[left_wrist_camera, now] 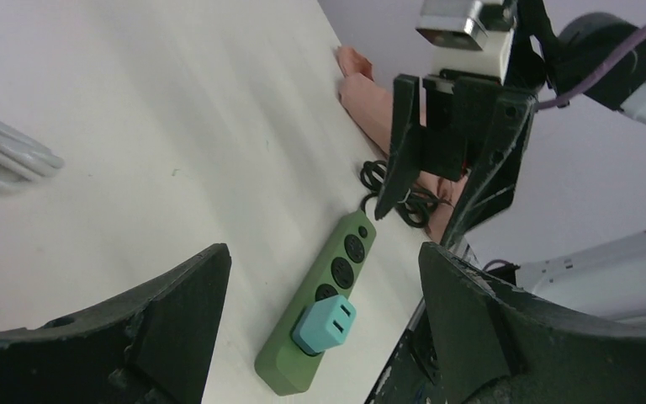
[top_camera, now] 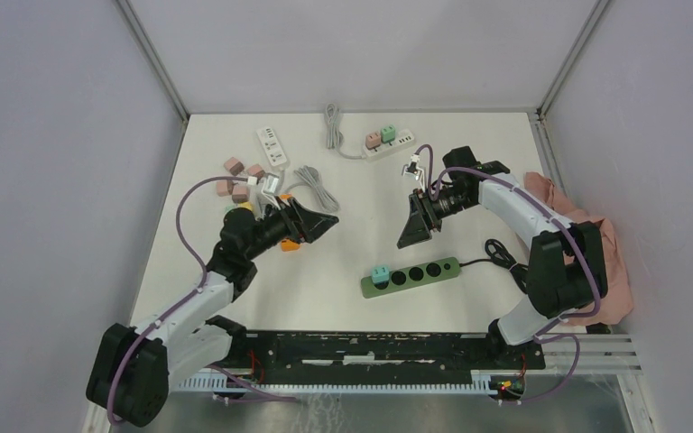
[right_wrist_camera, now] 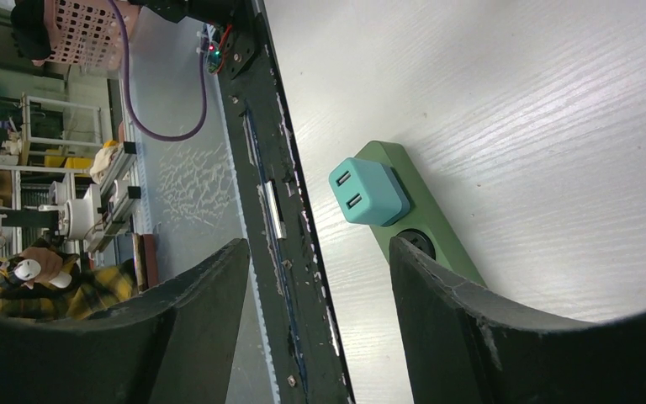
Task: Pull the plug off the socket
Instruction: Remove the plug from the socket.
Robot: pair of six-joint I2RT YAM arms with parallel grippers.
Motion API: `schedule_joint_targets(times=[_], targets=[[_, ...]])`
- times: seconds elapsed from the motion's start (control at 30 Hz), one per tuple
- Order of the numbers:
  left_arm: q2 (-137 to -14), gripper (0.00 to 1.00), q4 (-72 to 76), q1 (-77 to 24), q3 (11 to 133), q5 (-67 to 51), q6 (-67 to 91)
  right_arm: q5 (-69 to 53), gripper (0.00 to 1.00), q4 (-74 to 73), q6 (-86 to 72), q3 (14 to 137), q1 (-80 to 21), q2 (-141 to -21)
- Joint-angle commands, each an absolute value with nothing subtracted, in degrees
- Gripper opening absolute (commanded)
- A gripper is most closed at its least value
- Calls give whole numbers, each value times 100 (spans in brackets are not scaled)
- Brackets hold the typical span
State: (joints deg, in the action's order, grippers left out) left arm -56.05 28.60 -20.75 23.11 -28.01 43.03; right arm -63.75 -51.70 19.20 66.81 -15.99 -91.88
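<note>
Your left gripper (top_camera: pixel 320 223) and right gripper (top_camera: pixel 412 233) hang spread and empty. One teal plug (top_camera: pixel 380 274) sits in the left end of one green power strip (top_camera: pixel 433 269), near the tabletop's (top_camera: pixel 361 207) near edge. Three sockets (top_camera: pixel 416 271) are bare. Two white strips (top_camera: pixel 272 146) lie by the far edge. Pull unbraced and the green strip may lift with the plug.

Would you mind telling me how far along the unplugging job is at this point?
Nothing looks done: the teal plug sits in the end socket of the green power strip. In hand: left gripper and right gripper hang open near it, touching nothing. Left to do: grip the plug, likely brace the strip, and pull it free.
</note>
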Motion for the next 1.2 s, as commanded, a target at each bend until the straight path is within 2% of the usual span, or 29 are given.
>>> schedule_joint_targets(times=[0.0,0.33,1.17], targets=[[-5593,89,3678,-2598,2139,-2868,4238,-6479,67,-5209,2099,6925,-1572,-8956],[-5777,89,4411,-3258,1775,-2803,4158,-6486,67,-5245,2144,6926,-1575,-8945],[-5936,88,4460,-4164,1546,-2593,3554,-6469,67,-5339,2282,6944,-1573,-8965]])
